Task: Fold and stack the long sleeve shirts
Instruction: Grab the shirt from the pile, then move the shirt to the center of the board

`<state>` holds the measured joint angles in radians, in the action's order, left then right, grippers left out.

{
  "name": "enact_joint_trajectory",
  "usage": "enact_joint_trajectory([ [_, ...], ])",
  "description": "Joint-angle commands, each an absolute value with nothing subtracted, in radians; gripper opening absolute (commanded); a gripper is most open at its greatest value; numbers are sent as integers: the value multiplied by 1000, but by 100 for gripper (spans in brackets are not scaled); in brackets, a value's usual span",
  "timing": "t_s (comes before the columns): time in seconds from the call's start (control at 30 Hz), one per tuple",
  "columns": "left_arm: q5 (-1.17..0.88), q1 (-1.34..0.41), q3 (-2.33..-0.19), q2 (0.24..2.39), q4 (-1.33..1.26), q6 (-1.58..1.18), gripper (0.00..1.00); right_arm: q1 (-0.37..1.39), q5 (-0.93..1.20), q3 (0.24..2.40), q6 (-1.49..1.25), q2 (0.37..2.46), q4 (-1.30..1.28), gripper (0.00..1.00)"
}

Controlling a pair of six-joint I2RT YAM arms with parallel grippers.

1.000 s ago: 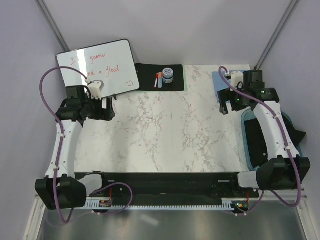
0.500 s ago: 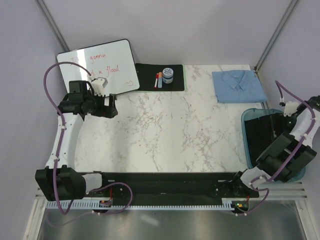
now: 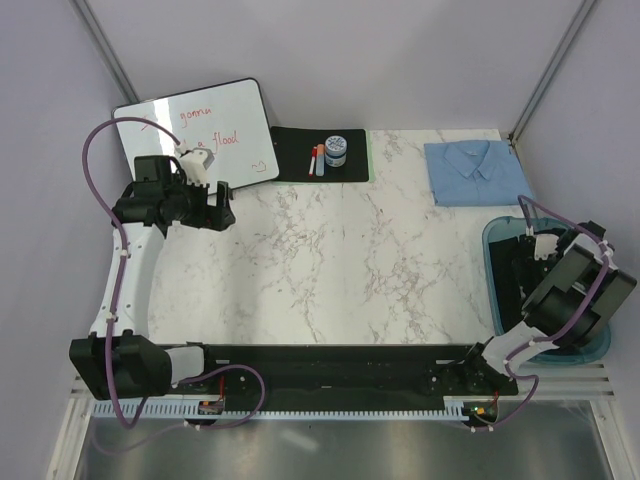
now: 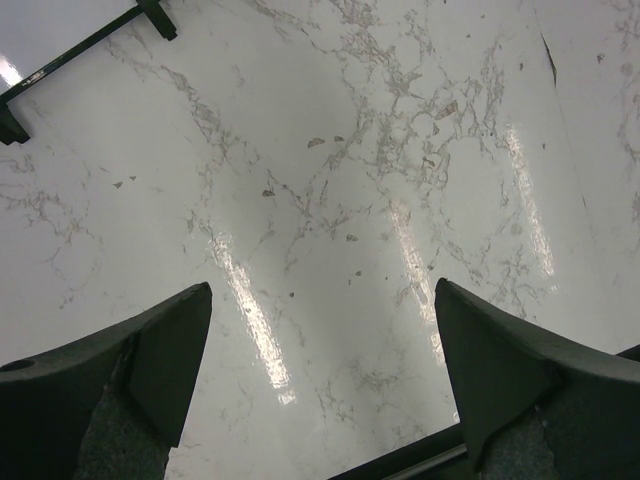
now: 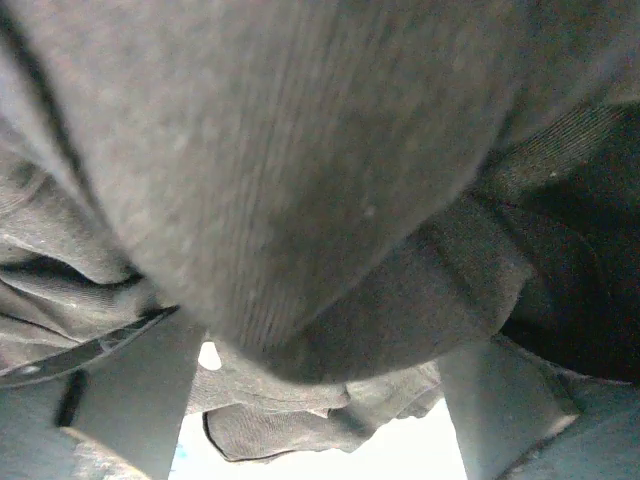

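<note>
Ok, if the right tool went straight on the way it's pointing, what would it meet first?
The black shirt: its dark fabric fills the view just ahead of the right tool and its open fingers, seemingly very close, though the depth is blurred.

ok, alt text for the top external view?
Right arm reaches into a blue bin holding a black shirt, on the right; a folded light blue shirt lies on the marble table beyond it. Left fingers hover open by the whiteboard.
</note>
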<state>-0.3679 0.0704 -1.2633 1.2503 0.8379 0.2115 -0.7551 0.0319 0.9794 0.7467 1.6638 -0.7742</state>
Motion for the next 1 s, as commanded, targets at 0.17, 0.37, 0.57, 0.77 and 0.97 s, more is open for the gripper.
enact_joint_trajectory([
  [0.17,-382,69,-1350,1262,865,242,100,-753,222,1026,746,1608,-944,12],
  [0.37,-388,69,-1390,1276,873,215,100,-750,545,1438,668,1418,-1247,0],
  [0.57,-385,68,-1420,1269,873,190,99,-662,790,1853,542,1390,-1396,0],
  [0.77,-376,69,-1456,1249,876,175,100,-166,778,1838,319,1310,-1220,0],
  [0.97,-432,68,-1453,1239,907,216,100,299,373,1611,426,1347,-1226,98],
])
